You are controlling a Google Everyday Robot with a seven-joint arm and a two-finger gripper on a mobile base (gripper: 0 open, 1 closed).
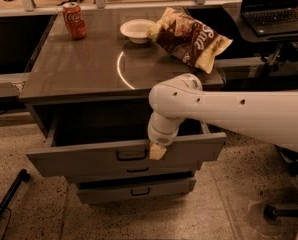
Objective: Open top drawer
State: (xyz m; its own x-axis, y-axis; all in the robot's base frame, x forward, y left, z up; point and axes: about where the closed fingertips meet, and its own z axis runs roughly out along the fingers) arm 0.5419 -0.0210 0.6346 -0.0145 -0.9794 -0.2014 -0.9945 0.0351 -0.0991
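Observation:
The top drawer (79, 159) is the widest grey front with a small dark handle (131, 155) at its centre. It stands pulled well out from under the desk, its dark inside showing. My gripper (156, 151) hangs from the white arm over the drawer's front edge, just right of the handle. Two shallower grey drawers (136, 190) sit shut below.
On the desk top (79, 69) stand a red cola can (74, 20), a white bowl (137, 30) and a chip bag (189, 38). A laptop (274, 9) sits on a side table at the right. A chair wheel (271, 212) and a black leg (6, 201) rest on the floor.

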